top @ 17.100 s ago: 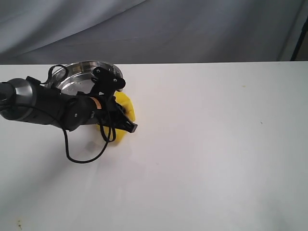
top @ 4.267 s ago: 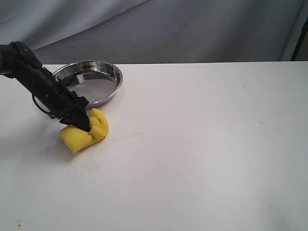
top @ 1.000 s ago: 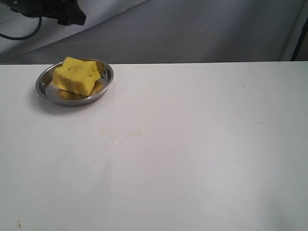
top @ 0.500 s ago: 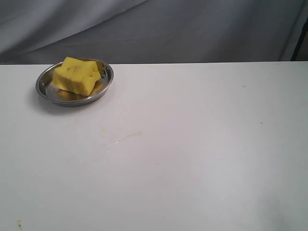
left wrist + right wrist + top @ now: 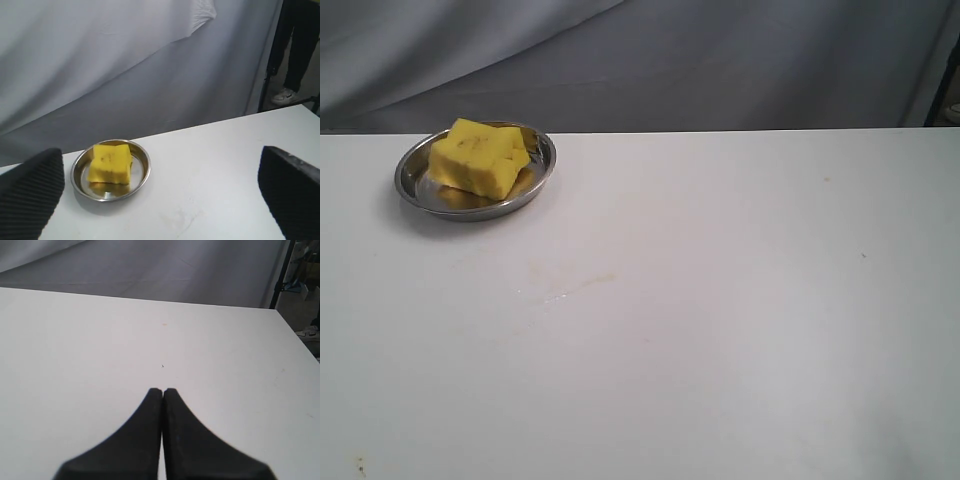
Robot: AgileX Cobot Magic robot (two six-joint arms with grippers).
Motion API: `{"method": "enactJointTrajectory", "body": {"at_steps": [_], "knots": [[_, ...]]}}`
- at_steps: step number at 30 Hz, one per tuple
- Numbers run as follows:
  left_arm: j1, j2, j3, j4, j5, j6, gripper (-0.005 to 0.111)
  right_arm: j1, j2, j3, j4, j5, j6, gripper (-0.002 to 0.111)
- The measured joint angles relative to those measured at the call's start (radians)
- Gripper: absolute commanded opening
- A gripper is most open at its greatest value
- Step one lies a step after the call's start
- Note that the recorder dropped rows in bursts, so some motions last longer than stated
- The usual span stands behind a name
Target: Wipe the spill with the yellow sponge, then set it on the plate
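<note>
The yellow sponge (image 5: pixel 478 158) lies in the steel plate (image 5: pixel 546 166) at the table's far left, with nothing holding it. No amber spill shows; only a faint wet smear (image 5: pixel 565 291) marks the table in front of the plate. In the left wrist view the sponge (image 5: pixel 110 162) sits in the plate (image 5: pixel 145 170). My left gripper (image 5: pixel 160 190) is open and raised well clear of the plate, its fingers (image 5: pixel 31 195) wide apart. My right gripper (image 5: pixel 163 390) is shut and empty over bare table. Neither gripper appears in the exterior view.
A grey cloth backdrop (image 5: pixel 720 60) hangs behind the table's far edge. In the left wrist view a dark stand and a person's legs (image 5: pixel 295 50) are beyond the table's right end. A few tiny specks (image 5: pixel 826 180) dot the white top.
Earlier my left arm was at the exterior view's upper left corner; it has since gone out of that view. Sponge and plate have not moved.
</note>
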Motion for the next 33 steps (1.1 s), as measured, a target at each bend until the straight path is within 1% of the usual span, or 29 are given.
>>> {"method": "enactJointTrajectory", "body": {"at_steps": [3, 8, 11, 20, 24, 27, 30, 33], "knots": [[0.000, -0.130, 0.114, -0.007, -0.003, -0.019, 0.105, 0.000, 0.000, 0.000, 0.000, 0.000, 0.000, 0.000], [0.000, -0.341, 0.382, -0.007, -0.044, -0.032, 0.105, 0.000, 0.000, 0.000, 0.000, 0.000, 0.000, 0.000], [0.000, -0.466, 0.520, -0.008, -0.071, -0.037, 0.105, 0.000, 0.000, 0.000, 0.000, 0.000, 0.000, 0.000], [0.000, -0.791, 0.869, -0.034, -0.107, -0.072, 0.105, 0.000, 0.000, 0.000, 0.000, 0.000, 0.000, 0.000], [0.000, -0.810, 0.980, -0.031, -0.128, -0.083, 0.105, 0.000, 0.000, 0.000, 0.000, 0.001, 0.000, 0.000], [0.000, -0.801, 1.052, -0.095, -0.191, -0.084, 0.105, 0.000, 0.000, 0.000, 0.000, 0.001, 0.000, 0.000], [0.000, -0.787, 1.103, -0.142, -0.233, -0.074, 0.105, 0.000, 0.000, 0.000, 0.000, 0.001, 0.000, 0.000], [0.000, -0.781, 1.123, -0.160, -0.286, -0.072, 0.105, 0.000, 0.000, 0.000, 0.000, 0.001, 0.000, 0.000]]}}
